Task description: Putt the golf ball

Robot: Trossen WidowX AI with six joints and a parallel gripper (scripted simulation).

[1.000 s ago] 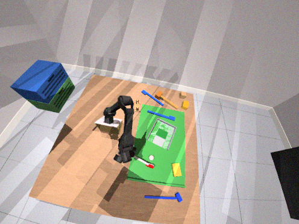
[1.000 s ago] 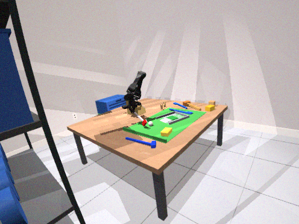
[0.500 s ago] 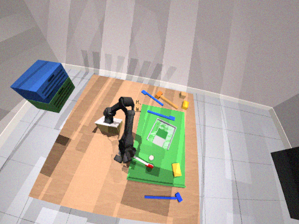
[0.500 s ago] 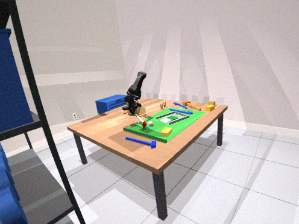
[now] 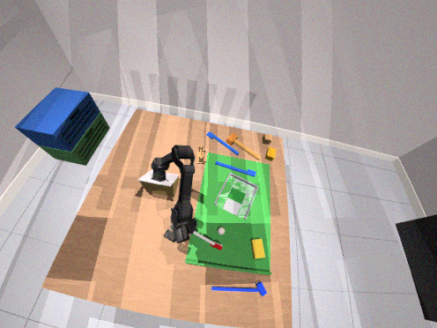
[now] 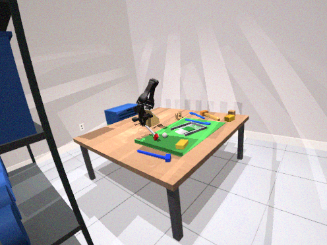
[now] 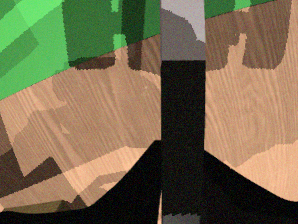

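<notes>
My gripper (image 5: 192, 229) (image 6: 144, 124) (image 7: 172, 147) is shut on the red putter's grip, near the left edge of the green mat (image 5: 238, 257) (image 6: 161, 145) (image 7: 30, 62). The red putter (image 5: 205, 239) (image 6: 150, 130) (image 7: 183, 105) slants down, its red head low over or on the mat; contact is unclear. The white golf ball (image 5: 221, 230) (image 6: 165, 135) sits on the mat close to the head, on the side toward the ramp, apart from it. The pale ramp (image 5: 232, 206) leads to the dark raised green (image 5: 238, 195) inside a grey-walled frame (image 5: 222, 190). The wrist view shows neither ball nor head.
A yellow block (image 5: 258, 249) (image 6: 182, 144) lies on the mat's near right part. A blue mallet (image 5: 238, 289) (image 6: 153, 155) lies before the mat. A blue stick (image 5: 233, 167) lies behind the frame. Another blue tool (image 5: 225, 144), an orange mallet (image 5: 247, 149) and small blocks lie farther back.
</notes>
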